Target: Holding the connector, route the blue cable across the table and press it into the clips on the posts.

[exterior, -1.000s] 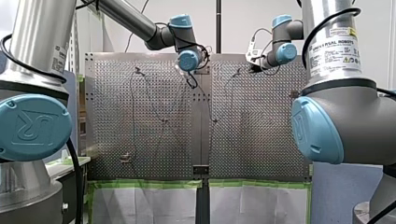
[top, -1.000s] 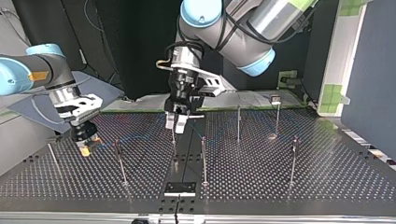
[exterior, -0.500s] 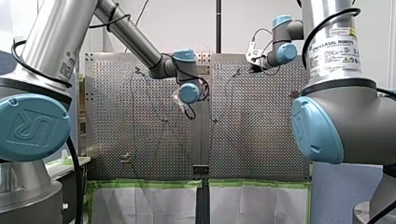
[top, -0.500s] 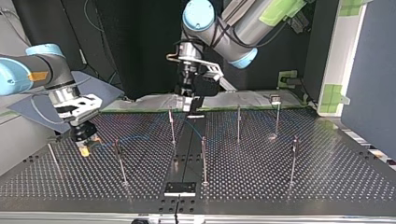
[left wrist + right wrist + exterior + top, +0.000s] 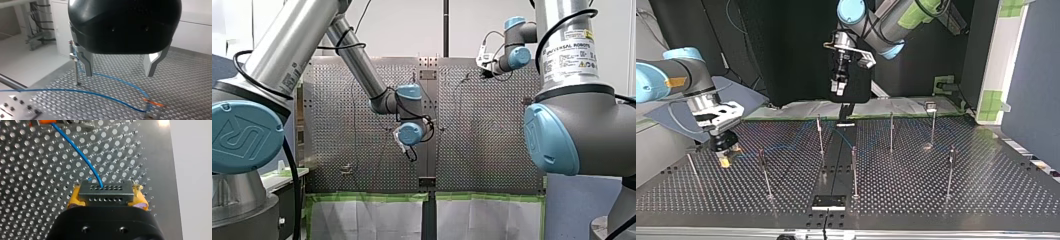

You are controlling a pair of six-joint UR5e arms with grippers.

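My right gripper is shut on the dark grey connector, squeezed between its yellow pads just above the perforated table. The blue cable leaves the connector and runs over the plate. In the top view my right gripper is low at the left, and the cable trails toward the middle posts. My left gripper hangs high above the table's far middle, open and empty. In the left wrist view its metal fingers stand wide apart above the cable.
Several thin posts stand across the perforated table, one close to my right gripper. A post with a clip rises beside my left gripper's finger. An orange clip sits further along the cable.
My left arm has lifted off the middle post and drawn back, upward in the top view and downward in the front view. My right arm has held still with the connector.
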